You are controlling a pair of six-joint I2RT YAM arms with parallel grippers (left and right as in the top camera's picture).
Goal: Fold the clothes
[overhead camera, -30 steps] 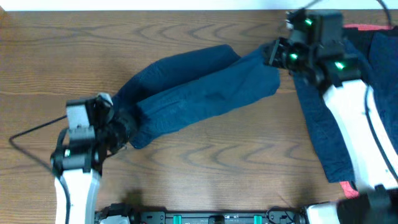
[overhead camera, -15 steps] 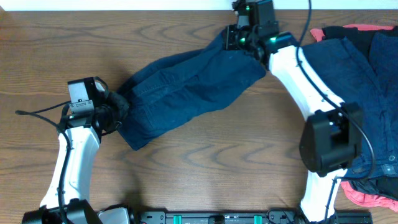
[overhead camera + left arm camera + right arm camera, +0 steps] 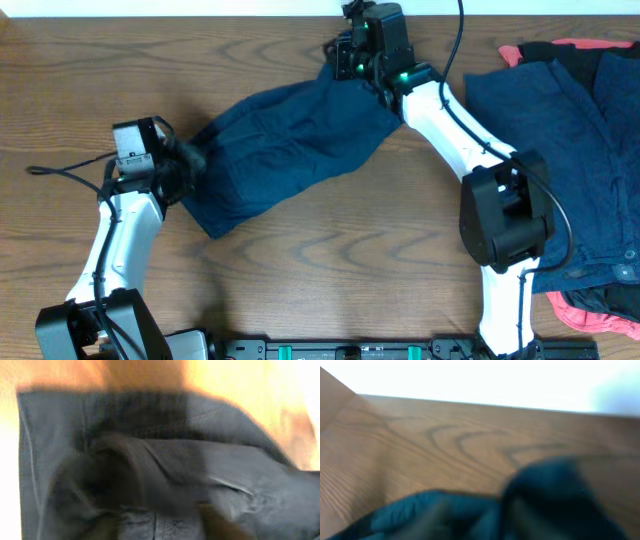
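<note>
Across the wooden table (image 3: 300, 270), left gripper (image 3: 190, 158) and right gripper (image 3: 343, 62) each appear to be opening at one end of the shorts (image 3: 290, 150), spreading them; next, lay flat and fold.

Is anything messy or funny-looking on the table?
Yes. The navy garment lies crooked and bunched, stretched slantwise between the left gripper and the right gripper. At the far right, more clothes sit in a rumpled heap, a coral-red piece poking out.

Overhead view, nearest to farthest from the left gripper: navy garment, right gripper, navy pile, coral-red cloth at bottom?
1. navy garment, bunched at the left gripper.
2. right gripper, at the garment's far end.
3. navy pile, right side.
4. coral-red cloth, bottom right corner.
</note>
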